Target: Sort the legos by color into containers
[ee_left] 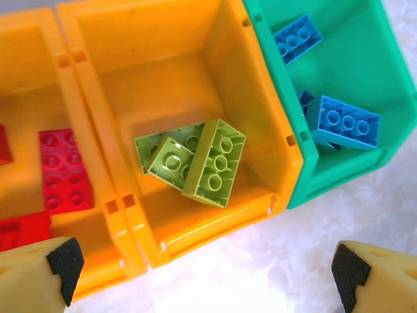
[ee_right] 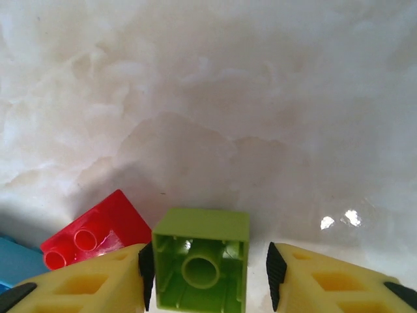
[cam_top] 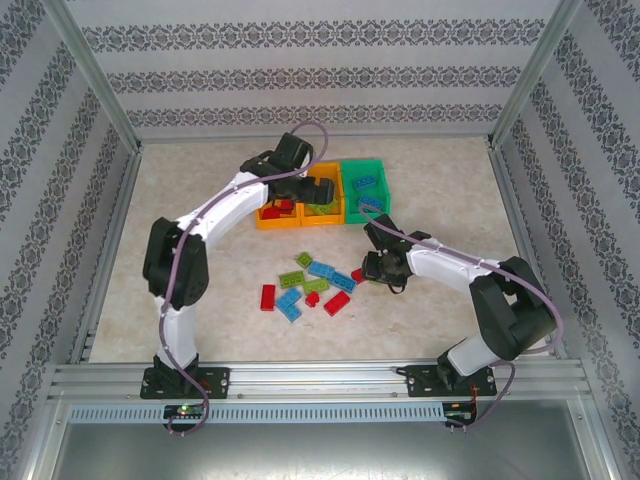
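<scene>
My left gripper (cam_top: 300,186) hangs open over the containers, its fingers (ee_left: 62,267) wide apart with nothing between them (ee_left: 207,270). Below it, the middle orange bin (ee_left: 163,39) holds lime green legos (ee_left: 199,160). Red legos (ee_left: 62,171) lie in the left orange bin (ee_left: 26,78), and light blue ones (ee_left: 345,120) in the green bin (ee_left: 365,59). My right gripper (cam_top: 374,270) is low at the table, open around a lime green brick (ee_right: 202,261) lying on its side. The left pad touches it and the right pad stands slightly off (ee_right: 210,274).
Loose legos lie mid-table left of my right gripper: red (cam_top: 267,296), blue (cam_top: 290,303), green (cam_top: 292,279). A red brick (ee_right: 98,235) and a blue one (ee_right: 13,261) sit just left of the right fingers. Patterned walls enclose the table.
</scene>
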Motion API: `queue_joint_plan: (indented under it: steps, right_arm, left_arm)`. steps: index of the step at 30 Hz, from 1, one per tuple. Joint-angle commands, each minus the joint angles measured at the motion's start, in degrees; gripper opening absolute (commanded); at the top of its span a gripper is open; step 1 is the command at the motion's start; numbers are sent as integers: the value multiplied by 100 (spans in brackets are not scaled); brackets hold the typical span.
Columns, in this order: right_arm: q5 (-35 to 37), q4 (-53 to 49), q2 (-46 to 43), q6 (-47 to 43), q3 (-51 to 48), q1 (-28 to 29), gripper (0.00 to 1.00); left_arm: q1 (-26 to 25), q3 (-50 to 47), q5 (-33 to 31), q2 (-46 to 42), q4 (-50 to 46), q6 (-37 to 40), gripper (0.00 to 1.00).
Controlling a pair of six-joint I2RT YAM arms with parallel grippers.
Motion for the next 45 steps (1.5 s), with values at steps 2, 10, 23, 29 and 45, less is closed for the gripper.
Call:
queue_joint_plan:
  steps: [2, 10, 23, 29, 45]
  right_arm:
    - [232, -153, 211, -113, 86, -5, 44]
    - [280, -309, -211, -197, 462, -9, 32]
    - [-970, 343, 877, -321, 2815, -278, 33]
    - [-1312, 339, 2105, -219, 4180, -354, 34]
    - [-1437, 94, 3542, -50, 5602, -503, 56]
  left_arm:
    - [-42, -788, -480, -756, 743, -24, 100]
    - [-35, -1985, -1445, -1774, 814, 131, 100]
    - [-34, -3321, -1858, -2713, -363, -489, 100]
    - [-70, -4280, -1200, -3296, -450, -1003, 100]
    - [-748, -5247, -427, -3502, -679, -2414, 93]
